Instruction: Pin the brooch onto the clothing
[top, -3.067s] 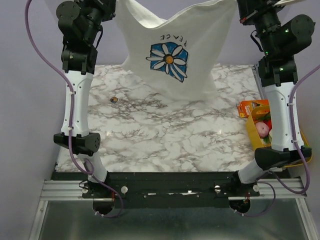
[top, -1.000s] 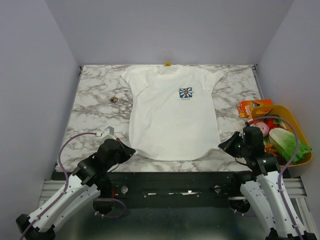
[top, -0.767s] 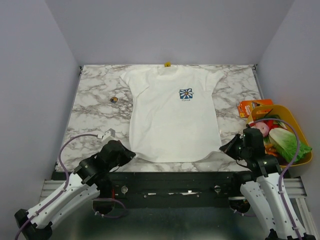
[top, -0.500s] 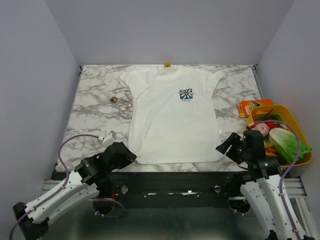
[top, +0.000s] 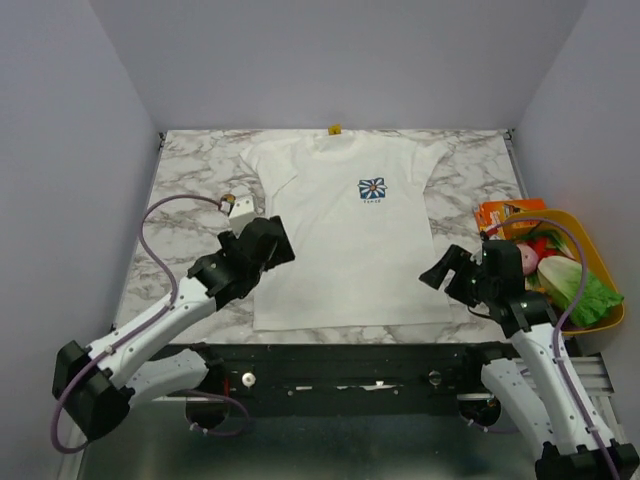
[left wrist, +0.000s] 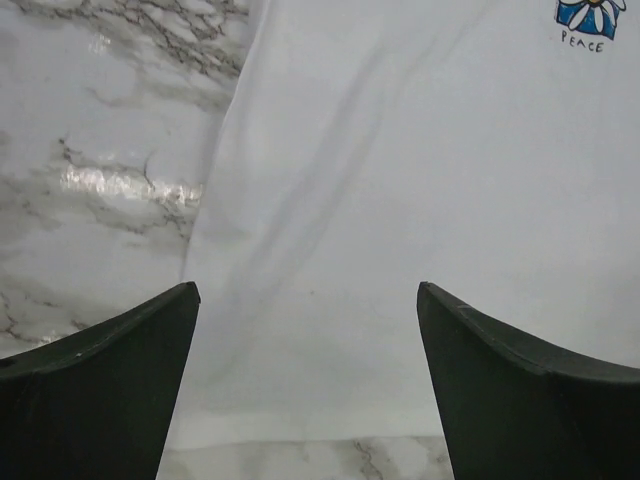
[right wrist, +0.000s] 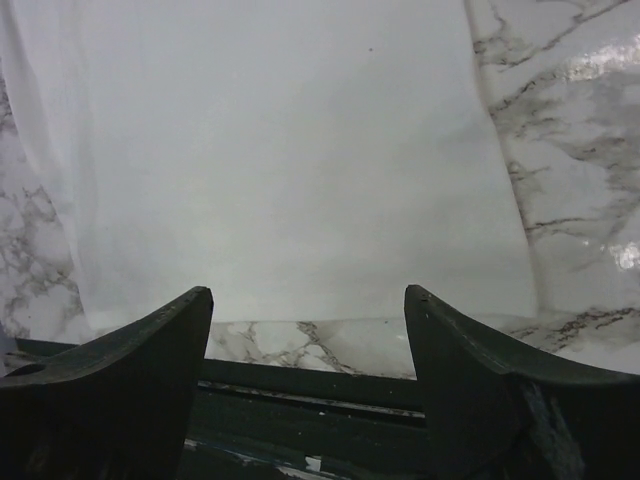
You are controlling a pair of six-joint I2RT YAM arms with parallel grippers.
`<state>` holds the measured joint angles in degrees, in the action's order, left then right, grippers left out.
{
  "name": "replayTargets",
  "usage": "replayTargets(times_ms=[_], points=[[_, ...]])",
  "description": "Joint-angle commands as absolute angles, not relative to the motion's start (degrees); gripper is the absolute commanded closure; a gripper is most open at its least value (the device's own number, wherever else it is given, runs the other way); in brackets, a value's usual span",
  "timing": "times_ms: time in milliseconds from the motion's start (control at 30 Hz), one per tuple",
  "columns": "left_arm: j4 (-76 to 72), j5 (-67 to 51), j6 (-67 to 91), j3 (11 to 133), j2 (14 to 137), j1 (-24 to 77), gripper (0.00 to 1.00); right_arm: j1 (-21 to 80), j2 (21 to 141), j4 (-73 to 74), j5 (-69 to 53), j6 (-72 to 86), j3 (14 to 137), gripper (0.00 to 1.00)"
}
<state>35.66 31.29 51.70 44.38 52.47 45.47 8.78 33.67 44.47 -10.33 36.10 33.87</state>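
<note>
Left hand [top: 277, 240]: spread wide, empty, hanging over shirt's [top: 345, 250] left edge. In wrist view, fingers [left wrist: 100, 400] frame cloth and a strip of table [top: 190, 170], touching neither as far as can be told.

Right hand [top: 436, 272]: likewise wide apart, gripping nothing, over shirt's lower right corner.

Shirt: flat on table, print up, collar at far edge.

Brooch [top: 229, 199]: on bare table just off left sleeve, near left wrist, apart from cloth, not yet picked up.

Step, by the look of it: spreading done, fetching brooch about to start. Next calls for swinging left hand out to brooch, dropping fingers either side of so small a disc, pinching at rim, then carrying over to chest.
</note>
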Motion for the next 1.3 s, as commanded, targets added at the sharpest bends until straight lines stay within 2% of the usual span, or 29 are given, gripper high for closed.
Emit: replayTargets(times_ms=[0,133,233,467,667,800,833,933,1267], points=[[19.27,24.55,37.54,49.21,63.09,35.79,0.01,8.70,38.40,33.50,-13.54,32.35,32.26,0.14],[16.61,16.28,32.71,59.37,76.68,30.50,0.01,8.70,45.68,28.40,-12.75,29.28,33.39,0.14],[18.11,15.04,28.76,68.16,85.56,28.66,0.02,8.79,49.65,23.92,-12.92,28.57,34.28,0.14],[32.15,15.20,23.74,93.49,106.24,25.58,0.06,9.67,61.95,15.39,-14.59,26.72,36.82,0.14],[37.60,15.38,23.91,110.54,118.55,23.12,0.19,10.37,69.69,11.26,-16.35,26.54,37.35,0.14],[41.74,16.35,21.89,122.58,127.51,22.76,0.33,10.63,73.12,9.58,-16.96,26.54,37.35,0.14],[42.53,17.22,21.45,126.78,130.92,22.76,0.34,10.63,74.52,9.32,-17.31,26.46,37.44,0.14],[44.38,18.98,20.22,131.29,135.95,22.68,0.34,10.72,76.11,8.44,-17.93,26.54,37.71,0.14],[43.33,21.27,18.99,135.52,144.58,21.09,0.36,10.99,79.19,7.12,-18.37,26.63,37.62,0.14]])
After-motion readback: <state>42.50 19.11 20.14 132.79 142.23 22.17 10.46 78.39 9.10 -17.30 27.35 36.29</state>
